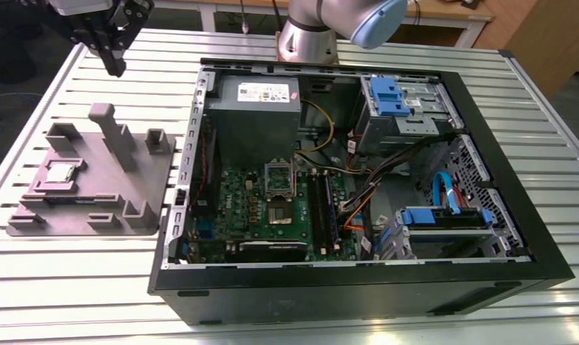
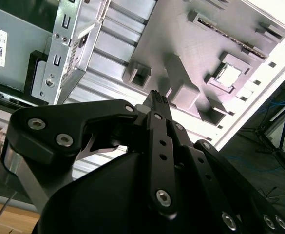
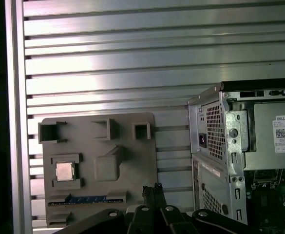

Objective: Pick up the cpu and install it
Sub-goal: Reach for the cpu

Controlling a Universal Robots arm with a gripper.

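Note:
The cpu (image 1: 59, 172) is a small silvery square lying flat in a recess of the grey holder plate (image 1: 126, 183), at the exterior view's left. Both wrist views show the cpu (image 2: 228, 74) (image 3: 65, 171) in that recess. My gripper (image 1: 117, 69) hangs high above the table beyond the plate's far edge, well away from the cpu. Its black fingers (image 2: 157, 100) (image 3: 152, 189) are shut together with nothing between them. The motherboard's socket (image 1: 277, 188) sits inside the open computer case (image 1: 366, 277), with its silver frame raised.
The grey plate carries several upright posts (image 1: 112, 133) and slots. The case holds a grey power supply (image 1: 254, 118), blue drive brackets (image 1: 390, 97), cables and memory slots. The slatted metal table (image 1: 69, 287) runs all around.

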